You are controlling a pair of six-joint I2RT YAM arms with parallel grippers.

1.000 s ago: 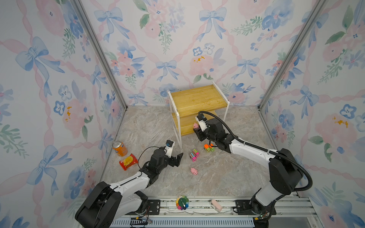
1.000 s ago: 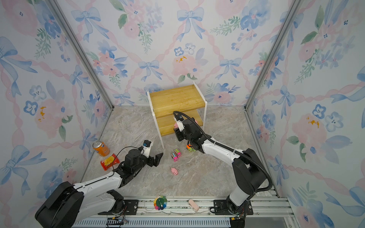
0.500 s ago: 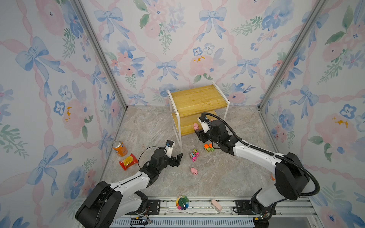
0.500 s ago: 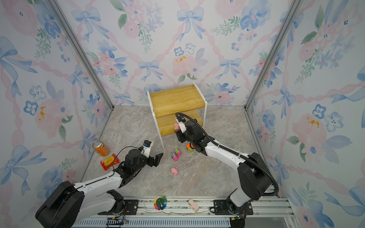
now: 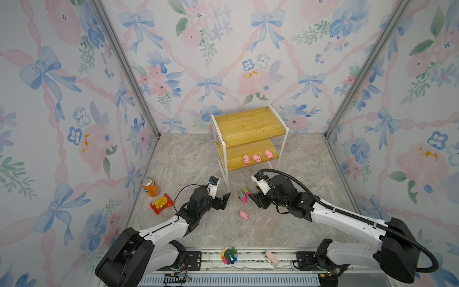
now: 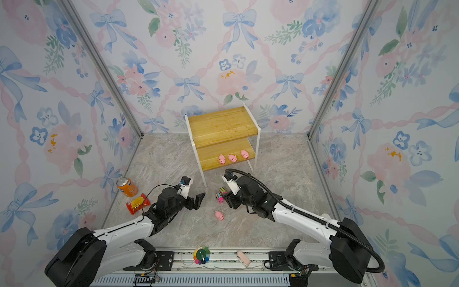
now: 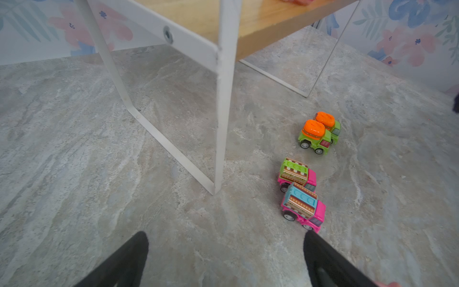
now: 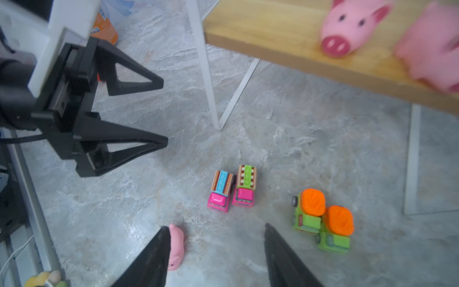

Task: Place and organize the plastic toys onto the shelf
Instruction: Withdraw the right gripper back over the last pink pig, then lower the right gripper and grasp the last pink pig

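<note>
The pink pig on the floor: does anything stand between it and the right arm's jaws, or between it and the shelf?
Nothing visible stands between the pig and the right arm's jaws, which are open. Toward the shelf, two pink trucks stand on the floor between, probably low enough to lift over.

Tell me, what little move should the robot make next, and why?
Probably shift the right arm toward the lone pig on the floor and lower its open, empty jaws around it. Three pigs already line the lower board of the shelf; this one would finish the row.
</note>
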